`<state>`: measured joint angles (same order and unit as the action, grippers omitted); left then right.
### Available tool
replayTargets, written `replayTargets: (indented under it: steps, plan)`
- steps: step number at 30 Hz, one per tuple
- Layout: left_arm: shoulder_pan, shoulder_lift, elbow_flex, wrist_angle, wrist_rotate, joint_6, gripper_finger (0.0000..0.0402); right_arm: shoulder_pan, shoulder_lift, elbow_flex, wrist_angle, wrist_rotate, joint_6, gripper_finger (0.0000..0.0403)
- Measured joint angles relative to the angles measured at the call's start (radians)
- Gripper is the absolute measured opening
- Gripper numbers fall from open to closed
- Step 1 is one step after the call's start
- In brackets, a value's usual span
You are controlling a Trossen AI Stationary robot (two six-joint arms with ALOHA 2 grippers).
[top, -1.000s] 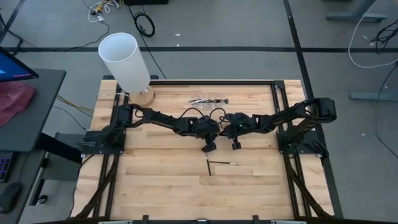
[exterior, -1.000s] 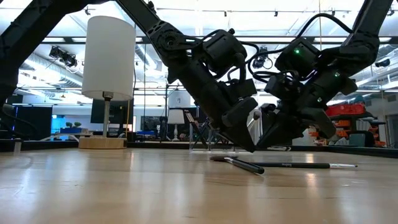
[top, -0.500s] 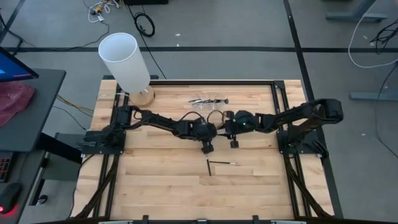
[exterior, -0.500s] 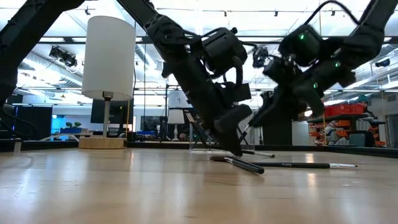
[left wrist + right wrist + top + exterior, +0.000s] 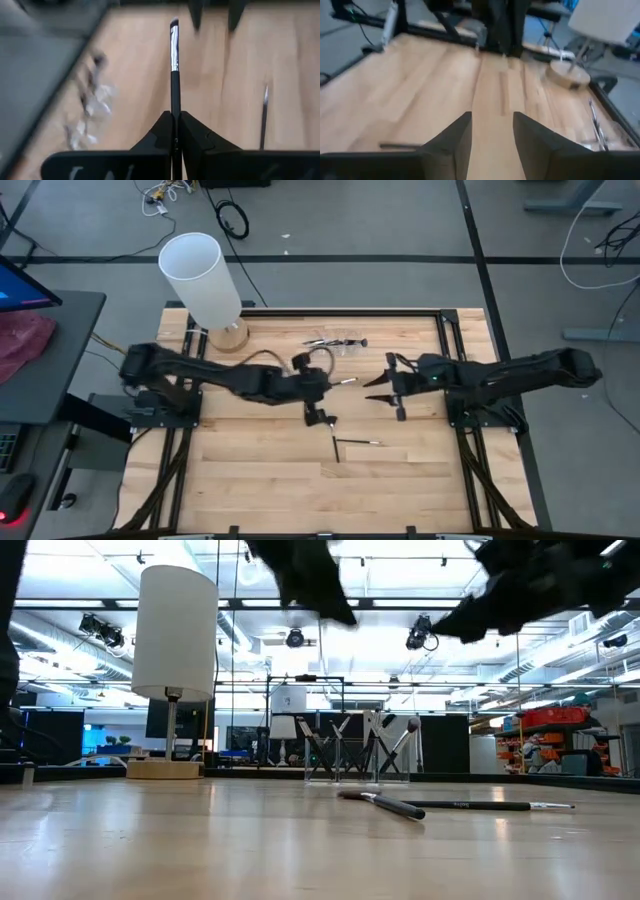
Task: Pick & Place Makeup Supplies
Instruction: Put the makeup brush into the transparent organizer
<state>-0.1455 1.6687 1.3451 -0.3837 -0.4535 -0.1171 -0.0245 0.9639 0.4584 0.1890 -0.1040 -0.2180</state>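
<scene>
In the lower centre of the low view, two makeup brushes [image 5: 455, 805] are seen lying crossed on the wooden table [image 5: 200, 850], untouched; the same pair [image 5: 352, 443] is shown below centre in the high view. Behind them, at mid-frame, a clear holder [image 5: 360, 752] with several brushes standing in it is made out, and the white cylinder [image 5: 177, 632] on its wooden base is placed at upper left.

A second ago both grippers were held close together low over the table centre. Since then they have been drawn apart and raised, so that only dark blurs are left at the top edge of the low view. It is judged that a brush is about to be passed from one arm to the other.

The hold is given most clearly by the left wrist view: the left gripper [image 5: 175, 131] is closed tightly on a brush [image 5: 174, 55], whose silvery ferrule and dark tip stick out ahead. In the high view this is reduced to a thin sliver beside the left gripper [image 5: 322, 417]. The right gripper [image 5: 492, 131] is shown with fingers spread and nothing between them; it sits right of centre [image 5: 385, 390] overhead. Placement in the holder [image 5: 335, 341] is judged to remain.
</scene>
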Motion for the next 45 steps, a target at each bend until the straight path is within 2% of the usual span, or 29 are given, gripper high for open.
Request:
replayTargets:
  steps: [3,5,8,11,13,16,18,26,31,45]
  plan:
    - [-0.054,-0.092,-0.081,0.107,-0.112,0.047,0.0017,0.017,-0.047,-0.038,0.035,-0.001,-0.005,0.0146]
    - [-0.084,-0.129,-0.187,0.271,-0.134,0.087,0.0017,0.021,-0.052,-0.093,0.177,0.0,-0.003,0.0146]
    - [-0.083,-0.132,-0.39,0.659,-0.041,0.149,0.0017,0.016,-0.009,-0.205,0.522,0.0,0.003,0.0146]
    - [-0.044,-0.076,-0.56,1.108,0.066,0.188,0.0017,0.006,0.065,-0.277,0.842,0.002,0.091,0.0147]
    - [-0.012,-0.037,-0.628,1.32,0.136,0.199,0.0017,0.004,0.12,-0.284,0.937,0.002,0.142,0.0147]
    - [0.027,0.005,-0.674,1.517,0.256,0.2,0.0017,0.004,0.199,-0.262,0.956,0.017,0.126,0.0147]
    - [0.042,0.03,-0.675,1.559,0.288,0.2,0.0017,0.004,0.256,-0.235,0.956,0.017,0.102,0.0147]
    - [0.05,0.05,-0.664,1.552,0.295,0.189,0.0017,0.004,0.409,-0.106,0.985,-0.026,0.107,0.0147]
    - [0.047,0.049,-0.664,1.545,0.295,0.2,0.0018,0.005,0.429,-0.069,0.987,-0.123,0.109,0.0147]
    - [0.054,0.049,-0.664,1.534,0.294,0.208,0.0018,0.005,0.43,-0.039,0.987,-0.125,0.131,0.0136]
